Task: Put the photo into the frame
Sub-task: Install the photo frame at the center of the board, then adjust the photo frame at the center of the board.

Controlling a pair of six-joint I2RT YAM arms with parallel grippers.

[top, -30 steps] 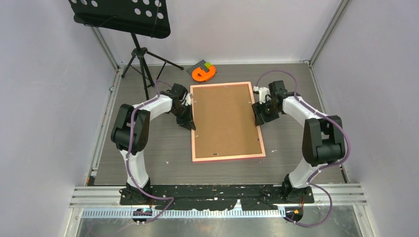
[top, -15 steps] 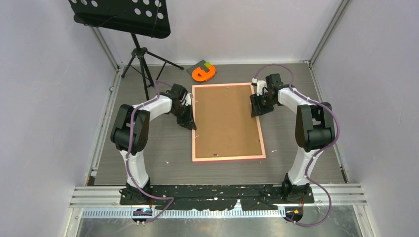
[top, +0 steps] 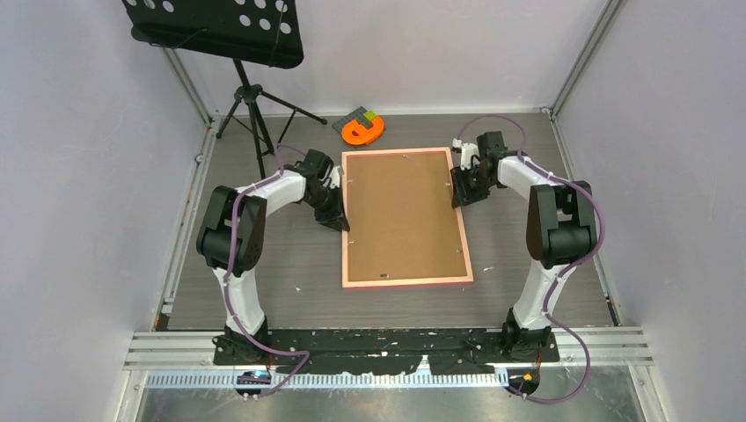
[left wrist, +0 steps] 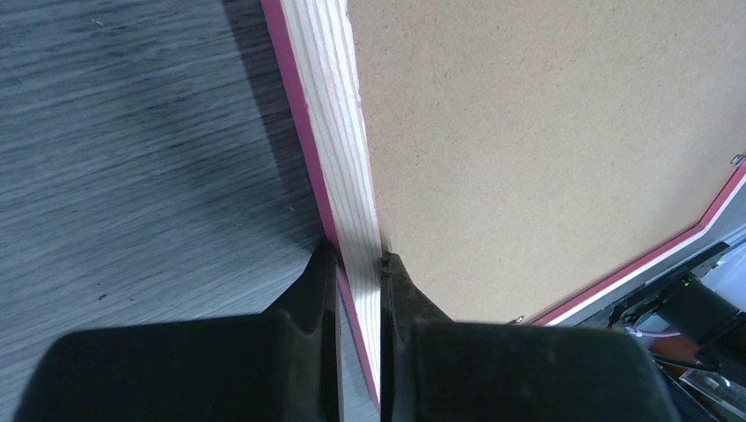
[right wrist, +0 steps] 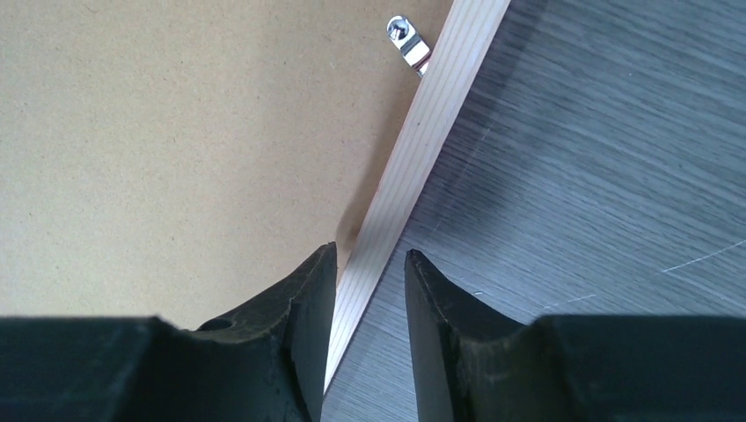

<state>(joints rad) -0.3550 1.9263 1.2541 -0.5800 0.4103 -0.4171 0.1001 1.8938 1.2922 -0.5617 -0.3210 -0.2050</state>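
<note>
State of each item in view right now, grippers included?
frame: lying back side up.
backing board: seated flat inside the frame.
photo: not visible.
left gripper: shut on the frame's left rail.
right gripper: open, fingers straddling the right rail.
orange roll: lying beyond the frame's far-left corner, untouched.

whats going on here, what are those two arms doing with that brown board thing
Two robot arms are working on a picture frame that lies face down on the table, with its brown backing board facing up. The left gripper is clamped on the frame's left rail. The right gripper straddles the right rail near the far end, jaws apart and not gripping it. The photo is not visible in any view.
</note>
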